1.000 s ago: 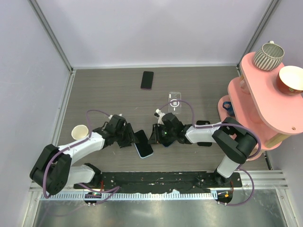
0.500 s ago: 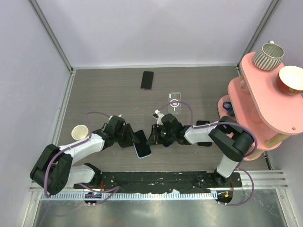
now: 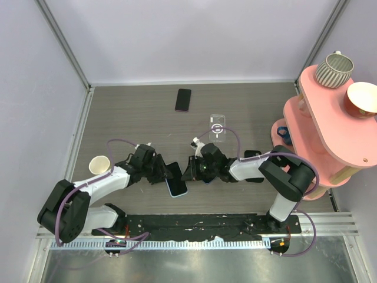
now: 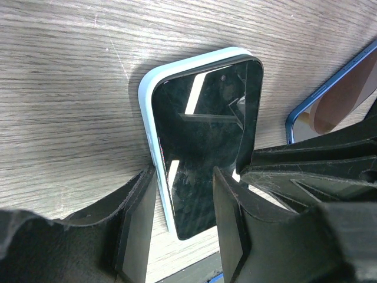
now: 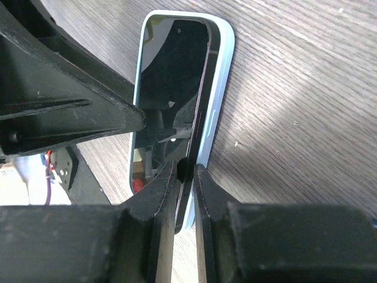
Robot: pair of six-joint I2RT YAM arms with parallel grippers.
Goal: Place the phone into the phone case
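The phone [image 3: 177, 187] is a black glossy slab lying skewed in a light-blue shell [image 4: 148, 94] on the table between my two grippers. It also shows in the left wrist view [image 4: 206, 135] and the right wrist view [image 5: 171, 88]. My right gripper [image 3: 190, 170] is shut on the phone's dark long edge [image 5: 184, 167], beside the light-blue rim [image 5: 222, 71]. My left gripper [image 3: 166, 173] is open, its fingers [image 4: 138, 224] on either side of the phone's light-blue long edge, one outside it and one over the screen. The transparent phone case [image 3: 217, 128] with a white ring lies farther back, apart from both grippers.
A black phone with a pinkish rim [image 3: 183, 99] lies at the back centre. A dark-blue-rimmed phone [image 4: 330, 100] lies under the right arm. A paper cup [image 3: 99, 164] stands at the left. A pink shelf stand [image 3: 321, 130] holding cups fills the right side.
The right gripper and the phone have shifted slightly to the left. The right gripper stays shut on the phone's edge.
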